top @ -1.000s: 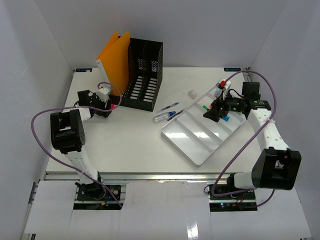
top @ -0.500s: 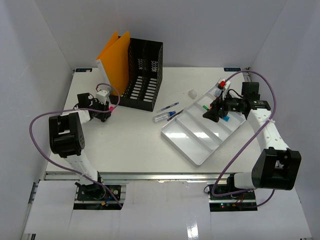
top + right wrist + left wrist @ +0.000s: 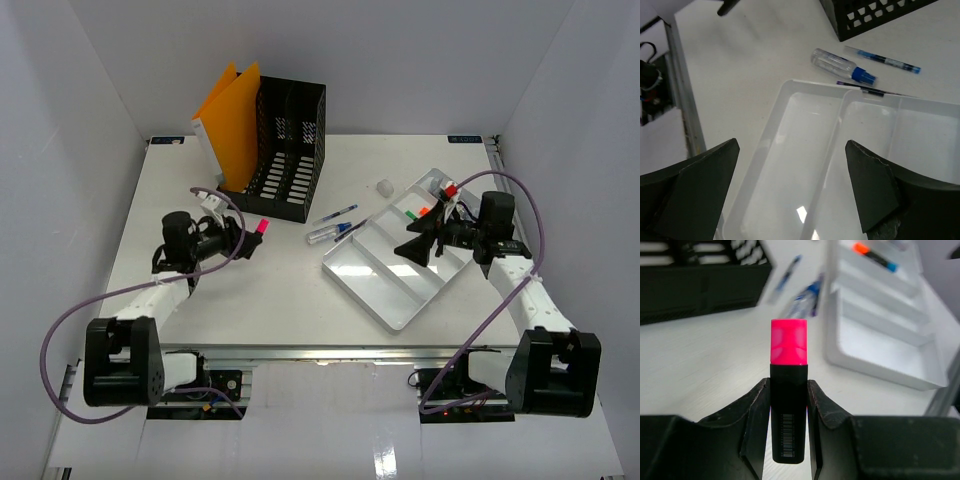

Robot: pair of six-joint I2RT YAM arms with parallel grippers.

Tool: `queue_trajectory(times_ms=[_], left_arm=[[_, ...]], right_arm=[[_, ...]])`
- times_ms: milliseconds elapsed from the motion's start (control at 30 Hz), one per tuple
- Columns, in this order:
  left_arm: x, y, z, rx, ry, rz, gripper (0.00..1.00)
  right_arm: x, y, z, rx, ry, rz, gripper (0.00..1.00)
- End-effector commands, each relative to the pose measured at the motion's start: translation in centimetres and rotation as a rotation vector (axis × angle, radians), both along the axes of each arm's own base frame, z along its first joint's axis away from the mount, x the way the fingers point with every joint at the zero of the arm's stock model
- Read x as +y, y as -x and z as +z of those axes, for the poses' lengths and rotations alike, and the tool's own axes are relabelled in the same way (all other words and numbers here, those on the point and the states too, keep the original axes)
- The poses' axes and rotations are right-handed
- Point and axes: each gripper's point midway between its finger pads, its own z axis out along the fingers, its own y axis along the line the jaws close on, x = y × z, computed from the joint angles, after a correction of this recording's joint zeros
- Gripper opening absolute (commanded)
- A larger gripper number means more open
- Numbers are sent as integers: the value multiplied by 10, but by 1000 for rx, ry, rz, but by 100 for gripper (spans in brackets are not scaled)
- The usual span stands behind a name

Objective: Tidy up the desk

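The desk (image 3: 270,290) spreads white beneath both my arms, from the metal rail at my near edge back to the wall. My left gripper (image 3: 243,235) is clamped on one pink highlighter (image 3: 260,228). In the left wrist view its black barrel sits upright between my two fingers (image 3: 756,415), both pressed against its sides, with the pink cap standing clear above the tips. It is lifted off the desk, just in front of the black file holder (image 3: 287,150).

My right gripper (image 3: 415,247) is spread wide and holds nothing. It hangs over the white compartmented tray (image 3: 392,310), and through the right wrist camera I see two of the tray's bare compartments between my parted fingers (image 3: 695,185).

Counting what lies about:
- one tray, set at a slant on the right half of the desk
- one black file holder at the back
- one orange folder (image 3: 232,115) leaning against its left side
- two pens—a blue one (image 3: 885,61) and a darker one (image 3: 867,89) touching the tray's rim
- one small clear bottle with a blue cap (image 3: 840,64) between them
- one small white object (image 3: 384,186) near the tray's far corner

A few markers (image 3: 420,211) lie in the tray's far compartment; I cannot count them surely.
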Motion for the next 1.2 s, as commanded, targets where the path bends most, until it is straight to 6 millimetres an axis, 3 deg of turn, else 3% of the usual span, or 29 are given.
queue_trajectory(times_ms=[0,167,267,467,667,767,1167], left_arm=[[-62,41,42,-68,219,-153,16],[-109,56,47,-89,283,-200,16],[-130,52,49,-110,281,-221,16],[-159,39,52,-130,275,-264,17],[-176,27,56,-145,268,-286,17],[-183,24,56,-144,261,-299,18],[-194,21,55,-148,236,-302,28]], right_arm=[[43,-1,35,28,-133,76,86],[95,-10,51,311,-223,18,74],[112,-21,55,451,-258,-30,75],[141,-23,34,645,-258,-55,80],[148,-25,17,662,-210,-112,75],[150,-28,14,657,-203,-130,69],[153,-28,19,636,-228,-114,22]])
